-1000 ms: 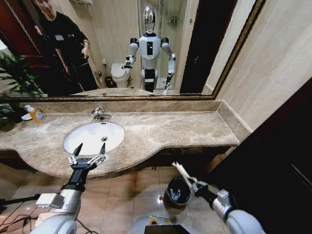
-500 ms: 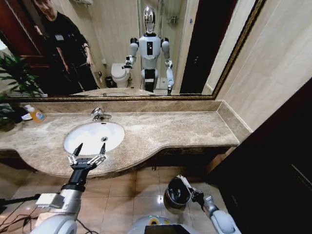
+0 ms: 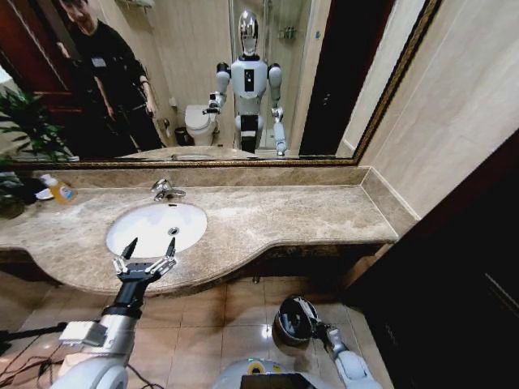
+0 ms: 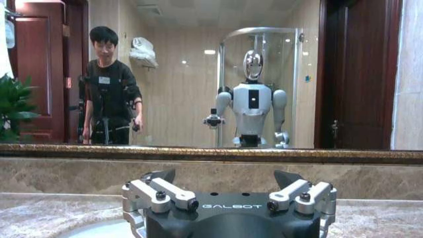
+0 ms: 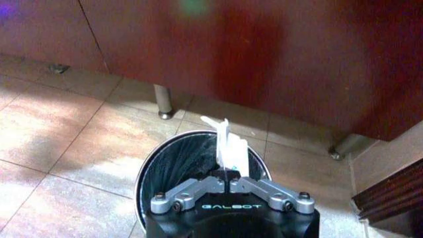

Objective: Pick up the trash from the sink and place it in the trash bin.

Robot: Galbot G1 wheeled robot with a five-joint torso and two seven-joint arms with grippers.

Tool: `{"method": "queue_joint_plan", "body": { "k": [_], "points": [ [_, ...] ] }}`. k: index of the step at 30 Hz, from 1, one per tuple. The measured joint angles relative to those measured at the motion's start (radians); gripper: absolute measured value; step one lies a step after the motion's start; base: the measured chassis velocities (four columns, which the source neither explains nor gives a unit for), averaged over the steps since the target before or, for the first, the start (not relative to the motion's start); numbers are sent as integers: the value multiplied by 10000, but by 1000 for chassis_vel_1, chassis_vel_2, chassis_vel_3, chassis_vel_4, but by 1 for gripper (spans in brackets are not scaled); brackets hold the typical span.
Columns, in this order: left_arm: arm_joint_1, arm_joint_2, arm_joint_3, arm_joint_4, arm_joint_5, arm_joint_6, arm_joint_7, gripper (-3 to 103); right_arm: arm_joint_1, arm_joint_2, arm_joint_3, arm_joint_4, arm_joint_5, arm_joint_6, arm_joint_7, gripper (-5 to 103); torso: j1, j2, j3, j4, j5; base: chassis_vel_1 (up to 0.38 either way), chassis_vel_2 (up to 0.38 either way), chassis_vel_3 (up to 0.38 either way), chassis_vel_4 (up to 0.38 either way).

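In the right wrist view my right gripper (image 5: 229,174) is shut on the trash (image 5: 228,148), a white packet and thin white pieces sticking up from its fingers. It hangs right over the open mouth of the trash bin (image 5: 146,171), a dark round bucket with a shiny rim. From the head view, the trash bin (image 3: 289,312) stands on the floor tiles below the counter, with my right gripper (image 3: 315,328) at its near edge. My left gripper (image 3: 146,258) is open and idle over the front rim of the sink (image 3: 154,227). My left gripper (image 4: 225,181) faces the mirror wall.
A chrome tap (image 3: 166,191) stands behind the basin and an orange soap bottle (image 3: 58,190) at the counter's far left beside a plant (image 3: 20,134). Dark wooden panelling (image 3: 462,275) closes in the right side. A cabinet leg (image 5: 163,101) stands just beyond the bin.
My right arm has dropped and drawn back toward the bottom edge, bringing the trash from above and beside the bin down over its mouth. The left arm has not moved.
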Motion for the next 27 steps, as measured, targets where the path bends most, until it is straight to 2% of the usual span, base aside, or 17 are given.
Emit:
{"method": "queue_joint_plan", "body": {
  "k": [3,5,7,8,11,12,14,15,18,20,23,24,27],
  "points": [
    [0,0,0,0,0,0,0,100,132,92,-24,-193,-141,-13,19,16,0,0,0,0,1,0,0,0,0],
    [0,0,0,0,0,0,0,100,167,112,-31,-244,-157,8,50,16,0,0,0,0,3,0,0,0,0],
    [0,0,0,0,0,0,0,100,186,111,-60,-248,-159,31,75,27,0,0,0,0,1,0,0,0,0],
    [0,0,0,0,0,0,0,100,186,111,-60,-248,-159,31,75,27,0,0,0,0,1,0,0,0,0],
    [0,0,0,0,0,0,0,100,57,-23,-121,82,-41,21,106,44,0,0,0,0,3,0,0,0,0],
    [0,0,0,0,0,0,0,100,57,-23,-121,82,-41,21,106,44,0,0,0,0,3,0,0,0,0],
    [0,0,0,0,0,0,0,100,-257,-276,-194,783,279,-97,111,54,0,0,0,0,3,0,0,0,0],
    [0,0,0,0,0,0,0,100,-257,-276,-194,783,279,-97,111,54,0,0,0,0,3,0,0,0,0],
    [0,-1,0,0,0,0,0,100,-994,-884,-303,2347,1142,-424,91,71,0,0,-1,0,-1,0,0,0,0],
    [0,0,0,0,0,-1,0,100,-1244,-1076,-306,2817,1419,-483,64,71,0,0,-1,0,2,0,0,0,0],
    [0,0,0,1,0,0,0,100,-1986,-1673,-178,4371,2412,-831,87,87,-1,0,-1,-1,-1,0,0,0,0],
    [0,0,0,1,0,0,0,100,-1986,-1673,-178,4371,2412,-831,87,87,-1,0,-1,-1,-1,0,0,0,0],
    [0,0,0,0,0,0,0,100,-2670,-2143,102,5955,3561,-1256,428,99,-1,0,-1,-1,1,0,0,0,0]
  ]
}}
